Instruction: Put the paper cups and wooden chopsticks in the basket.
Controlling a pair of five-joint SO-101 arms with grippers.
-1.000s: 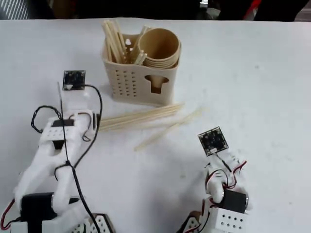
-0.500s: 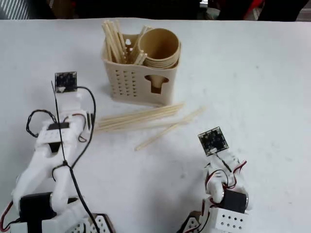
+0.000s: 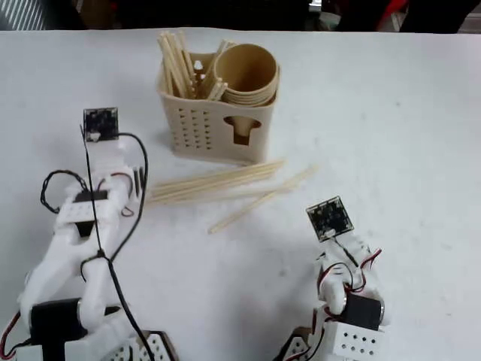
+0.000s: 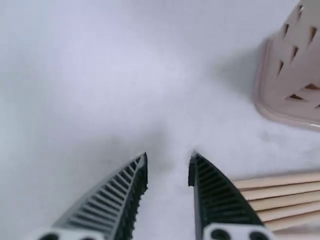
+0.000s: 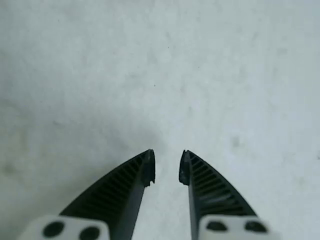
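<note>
Loose chopsticks (image 3: 218,183) lie at 3 o'clock off the left gripper (image 4: 167,167), so that's the nearer arm.

Basket (image 3: 214,124) sits at 12 on the table (image 3: 421,113), w/ paper cups (image 3: 246,71) already inside. Chopsticks' long axis runs approx 9-to-3, tipped toward 2, near ends just beside the left fingers, which are apart and empty. Right gripper (image 5: 166,167) is at 5 over bare table, fingers slightly apart, holding nothing.

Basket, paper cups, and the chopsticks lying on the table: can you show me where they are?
basket (image 3: 197,131): high view, front wall with holes.
paper cups (image 3: 246,69): high view, inside of the top cup.
chopsticks (image 3: 218,180): high view, middle of the loose bundle.
</note>
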